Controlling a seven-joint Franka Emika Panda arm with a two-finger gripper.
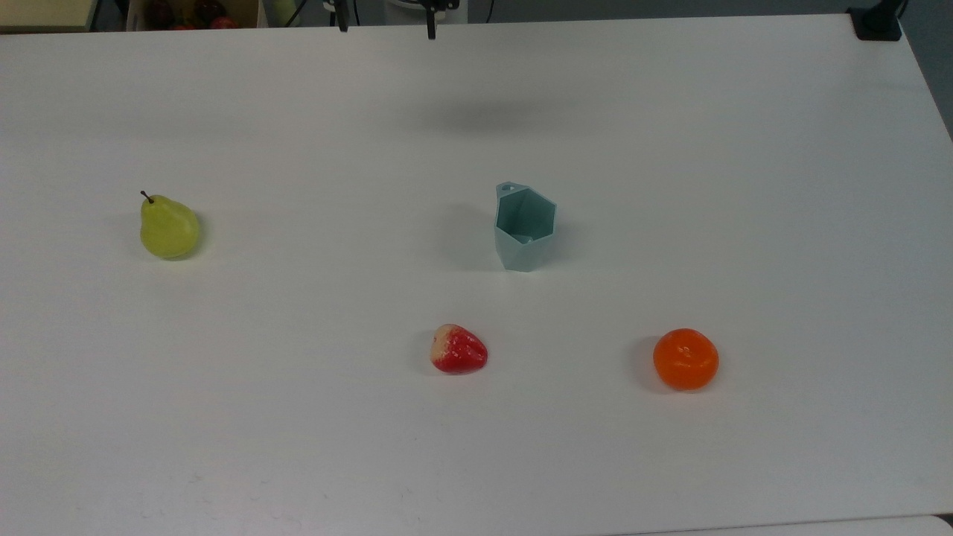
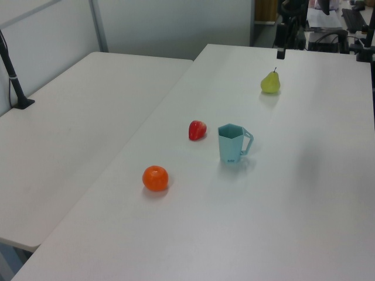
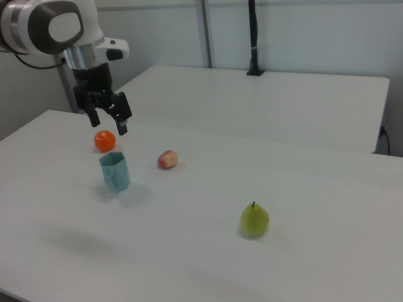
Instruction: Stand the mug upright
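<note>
- Landmark: the mug (image 1: 525,227), standing upright on the white table (image 1: 782,223), mouth up, nothing touching it. In the left view its handle (image 2: 248,142) pointed to the left view's right.
- Pear (image 1: 168,227): far off to the mug's left in the top view, well apart, lying on the table with its stem up and to the top view's left. In the right view the pear (image 3: 254,220) sat to the mug's (image 3: 114,171) right and nearer the camera.
- Gripper (image 3: 107,118): in the right view it hung in the air above the mug, slightly to the right view's left, clear of the rim. Fingers (image 3: 121,126) spread apart, nothing between them. In the top view two dark finger tips (image 1: 431,30) poked in at the top edge, beyond the mug and to its left.
- Strawberry (image 1: 459,350): nearer the camera than the mug in the top view, a bit to the mug's left, apart from it.
- Orange (image 1: 686,359): to the mug's right and nearer the camera in the top view, well apart from both mug and strawberry.
</note>
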